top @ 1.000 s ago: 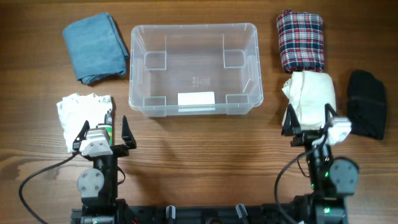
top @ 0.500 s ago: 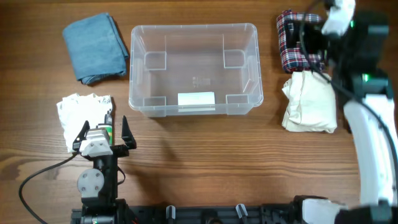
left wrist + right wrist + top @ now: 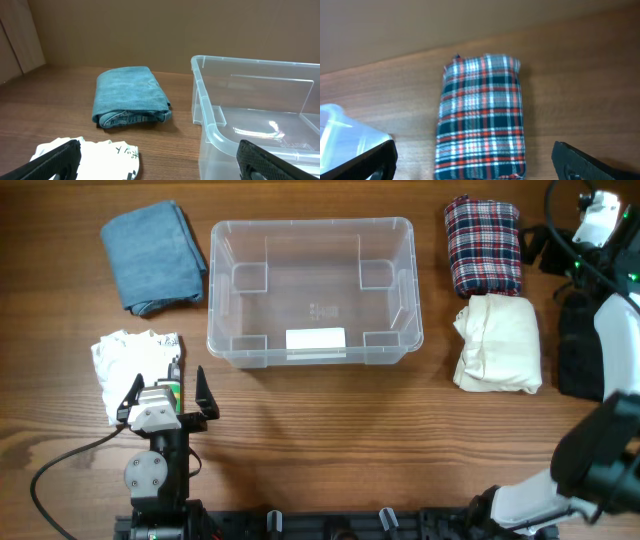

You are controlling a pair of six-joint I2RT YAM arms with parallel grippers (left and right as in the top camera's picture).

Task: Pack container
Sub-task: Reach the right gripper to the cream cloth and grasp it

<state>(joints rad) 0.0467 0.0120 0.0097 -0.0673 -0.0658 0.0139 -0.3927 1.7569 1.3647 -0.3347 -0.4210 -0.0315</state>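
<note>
Right gripper point(image 3: 476, 162) hangs wide open, folded plaid cloth point(image 3: 480, 130) dead ahead at 12 o'clock in its wrist view, long axis 12-to-6, container point(image 3: 340, 132) down at 8.

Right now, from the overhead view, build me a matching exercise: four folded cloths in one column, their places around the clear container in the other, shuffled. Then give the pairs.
Things:
1. blue jeans
2. plaid cloth
3. cream cloth
4. white printed cloth

Places:
A. right of the container, nearer the arms' bases
B. left of the container, far side of the table
C. left of the container, nearer the arms' bases
D. right of the container, far side of the table

Pairs: 1-B, 2-D, 3-A, 4-C
</note>
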